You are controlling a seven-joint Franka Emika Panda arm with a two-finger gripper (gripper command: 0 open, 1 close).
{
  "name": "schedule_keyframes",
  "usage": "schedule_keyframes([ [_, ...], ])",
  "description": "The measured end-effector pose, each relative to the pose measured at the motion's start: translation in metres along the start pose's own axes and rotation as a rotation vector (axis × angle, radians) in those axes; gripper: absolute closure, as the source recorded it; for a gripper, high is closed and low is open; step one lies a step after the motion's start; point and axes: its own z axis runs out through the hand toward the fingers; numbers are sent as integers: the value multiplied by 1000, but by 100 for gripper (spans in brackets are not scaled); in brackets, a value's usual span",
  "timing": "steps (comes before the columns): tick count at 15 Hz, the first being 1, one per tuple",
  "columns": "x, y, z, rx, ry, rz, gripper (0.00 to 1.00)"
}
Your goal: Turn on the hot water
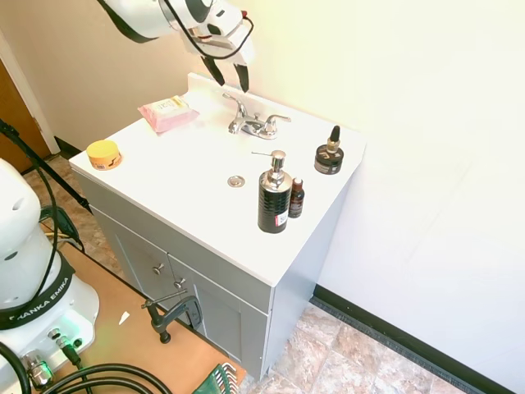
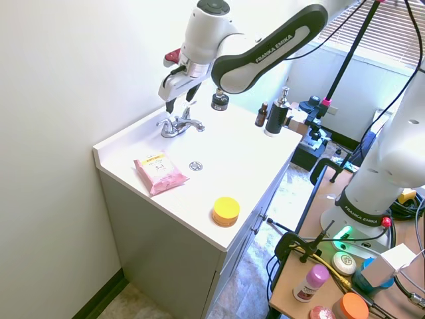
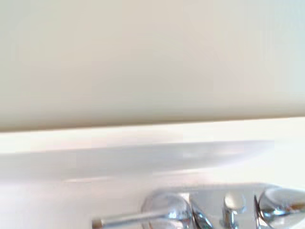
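Note:
No hot water shows at the spout. The small chrome faucet point(image 1: 255, 124) point(image 2: 178, 125) with two lever handles stands at the back of the white vanity top point(image 1: 189, 164). My gripper point(image 1: 232, 79) point(image 2: 179, 101) hangs open a little above the faucet, tilted toward the wall, its dark fingers point(image 1: 244, 78) apart and holding nothing. It touches no handle. The wrist view shows the wall, the backsplash ledge and the top of the faucet point(image 3: 224, 212) from close by.
A pink wipes pack point(image 1: 168, 113) and a yellow tub point(image 1: 104, 153) lie on one side. On the other stand a black soap dispenser point(image 1: 274, 197), a small brown bottle point(image 1: 296, 199) and a black jar point(image 1: 329, 156). A drain point(image 1: 236, 181) sits mid-top.

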Motion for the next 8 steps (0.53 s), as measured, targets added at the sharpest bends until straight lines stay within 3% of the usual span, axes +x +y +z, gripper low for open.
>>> schedule_keyframes([
  [8, -3, -26, 38, -15, -11, -11, 0],
])
